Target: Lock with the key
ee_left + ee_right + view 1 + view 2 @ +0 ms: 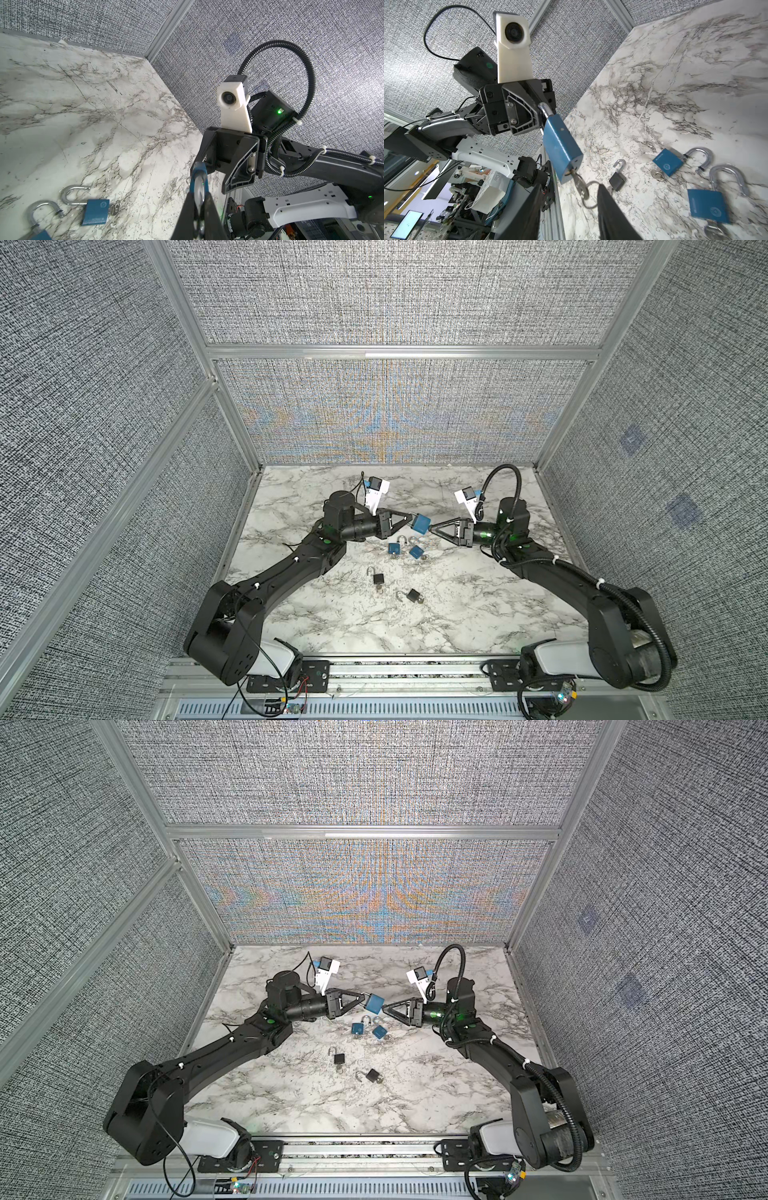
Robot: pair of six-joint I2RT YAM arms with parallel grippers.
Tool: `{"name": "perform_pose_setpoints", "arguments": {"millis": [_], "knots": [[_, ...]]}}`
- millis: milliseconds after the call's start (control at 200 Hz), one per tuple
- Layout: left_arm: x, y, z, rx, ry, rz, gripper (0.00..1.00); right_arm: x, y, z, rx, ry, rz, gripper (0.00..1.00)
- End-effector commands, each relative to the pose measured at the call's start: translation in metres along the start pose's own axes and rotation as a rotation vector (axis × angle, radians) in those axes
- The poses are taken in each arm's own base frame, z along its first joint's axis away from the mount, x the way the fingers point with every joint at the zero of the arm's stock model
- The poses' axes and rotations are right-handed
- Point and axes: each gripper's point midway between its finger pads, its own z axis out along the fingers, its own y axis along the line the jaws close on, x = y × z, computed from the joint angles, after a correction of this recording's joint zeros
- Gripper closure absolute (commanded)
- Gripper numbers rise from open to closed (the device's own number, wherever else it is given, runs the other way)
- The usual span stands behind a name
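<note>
- Top views: the padlock (420,523) (374,1002) hangs in the air above the table (457,605), mid-workspace, between the two end effectors.
- Long axis of the padlock runs roughly along the line from the left end effector (409,517) to the right end effector (432,528). The shackle end is at the left one and the keyway end faces the right one.
- Right wrist view: the key (578,182) sits in the keyway and sticks out along that same axis, straight toward the right end effector (570,187). The right arm is clearly the nearer one to the key.
- Left end effector (199,197): closed tight on the shackle (545,109), carrying the padlock. The body hangs free past the fingertips.
- Right end effector: jaws part open, one finger on each side of the key. There is a visible gap on both sides, so no grip on it yet, and contact with the key ring (589,207) is too close to call.
- Judgement: the next move turns on the jaws pinching the key bow squarely. The turn must then go about the padlock's long axis while the left side holds steady.
- Risk: the ring could get caught between a finger and the key.
</note>
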Motion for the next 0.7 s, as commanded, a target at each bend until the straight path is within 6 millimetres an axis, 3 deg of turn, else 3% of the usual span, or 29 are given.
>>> {"name": "perform_pose_setpoints", "arguments": {"millis": [0, 285, 695], "knots": [[-0.008, -0.011, 0.0, 0.041, -0.013, 0.025, 1.0, -0.006, 0.009, 0.002, -0.037, -0.001, -0.031, 0.6], [-0.008, -0.007, 0.001, 0.028, -0.015, 0.018, 1.0, -0.006, 0.003, 0.006, -0.034, 0.005, -0.012, 0.75], [-0.011, 0.0, -0.001, -0.008, -0.037, 0.009, 1.0, 0.0, 0.002, 0.004, -0.031, 0.009, -0.002, 0.84]]}}
